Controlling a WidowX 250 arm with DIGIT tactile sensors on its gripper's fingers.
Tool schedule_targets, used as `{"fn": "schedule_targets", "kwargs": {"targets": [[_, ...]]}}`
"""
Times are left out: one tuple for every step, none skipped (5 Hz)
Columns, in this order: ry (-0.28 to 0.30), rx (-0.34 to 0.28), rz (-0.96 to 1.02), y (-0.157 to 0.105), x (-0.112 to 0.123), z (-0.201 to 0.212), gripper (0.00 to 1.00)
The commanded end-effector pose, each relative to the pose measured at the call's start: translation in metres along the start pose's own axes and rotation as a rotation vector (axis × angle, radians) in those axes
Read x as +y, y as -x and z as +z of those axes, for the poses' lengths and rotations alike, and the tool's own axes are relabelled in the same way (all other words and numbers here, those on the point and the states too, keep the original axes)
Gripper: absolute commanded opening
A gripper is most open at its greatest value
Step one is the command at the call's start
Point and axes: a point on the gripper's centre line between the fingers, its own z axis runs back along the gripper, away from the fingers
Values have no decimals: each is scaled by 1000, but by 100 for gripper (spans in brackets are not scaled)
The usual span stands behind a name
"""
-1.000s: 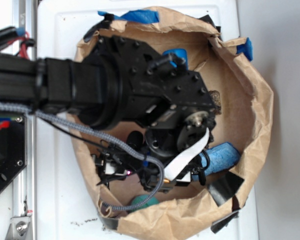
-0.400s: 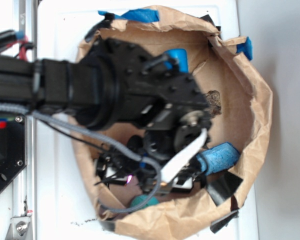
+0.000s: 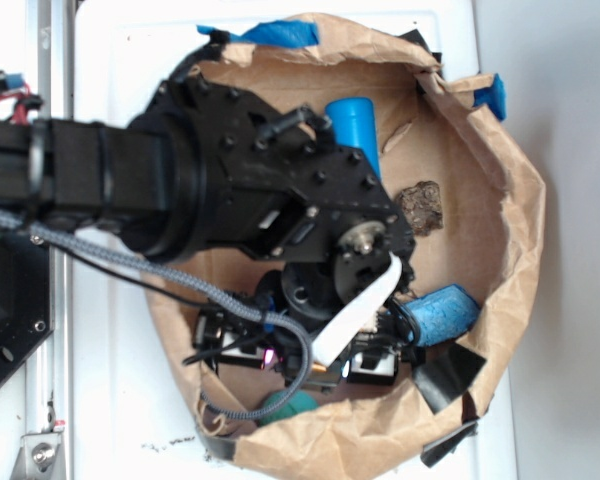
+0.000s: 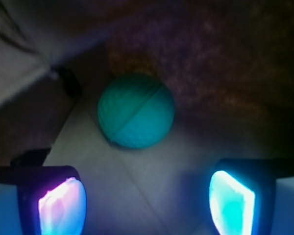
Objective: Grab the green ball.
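Under the arm (image 3: 230,190), the green ball (image 3: 288,405) shows only partly.

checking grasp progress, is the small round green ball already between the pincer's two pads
No, in the wrist view the small round matte green ball lies ahead of the open pincer, clear of both glowing pads.

No readable text, label, brand, number or sign appears in either view; the robot arm (image 3: 230,190), the paper bag (image 3: 510,200) around it and the green ball (image 4: 135,110) inside the bag all show plain, unmarked surfaces
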Motion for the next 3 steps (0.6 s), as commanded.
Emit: {"fn": "schedule_targets", "kwargs": {"targets": [[-41,-26,-17,-4,3,4,100],[-15,-42,-45,-12,0,-3,100],[58,-58,-79,-21,-5,-9,100]]}}
